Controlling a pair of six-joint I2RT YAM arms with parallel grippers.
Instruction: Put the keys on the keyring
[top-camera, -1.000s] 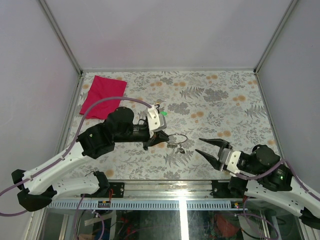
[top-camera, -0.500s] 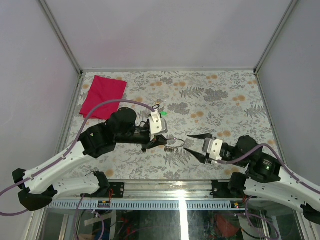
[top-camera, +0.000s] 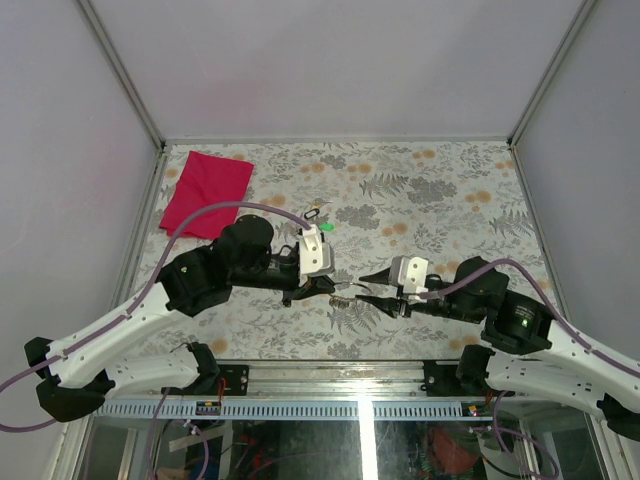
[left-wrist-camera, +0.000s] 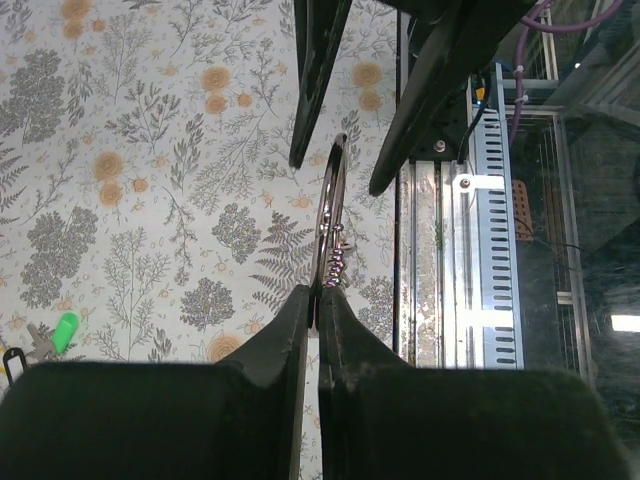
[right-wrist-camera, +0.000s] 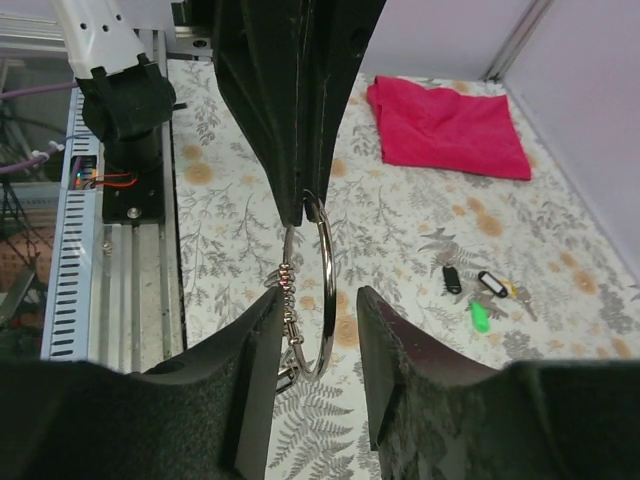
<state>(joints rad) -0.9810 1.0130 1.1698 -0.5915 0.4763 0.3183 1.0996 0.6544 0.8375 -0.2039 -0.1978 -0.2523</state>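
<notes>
Near the front middle of a table (top-camera: 450, 190) covered in a pale floral print, two black robot grippers meet tip to tip. The left gripper (left-wrist-camera: 318, 292) is clamped tight on the rim of the keyring (left-wrist-camera: 329, 200), a thin silver wire ring. It holds the ring on edge above the tabletop, so the free end points toward the other arm. A short string of small silvery loops (right-wrist-camera: 285, 285) hangs on the ring between the two grippers. The right gripper (right-wrist-camera: 320, 300) stands partly spread, with one finger on each side of the ring's free end. The wire sits in the space between the fingers, with a clear gap on one side. On the side with the loops, the finger is too close to tell whether it touches them. The keys (right-wrist-camera: 452, 278), two of them showing black plastic heads, lie loose on the table well apart from the ring, farther back toward the rear wall. A tiny bright green piece (right-wrist-camera: 479, 316) lies just beside them. A crumpled red cloth (top-camera: 205, 192) rests in the far left corner of the table.
</notes>
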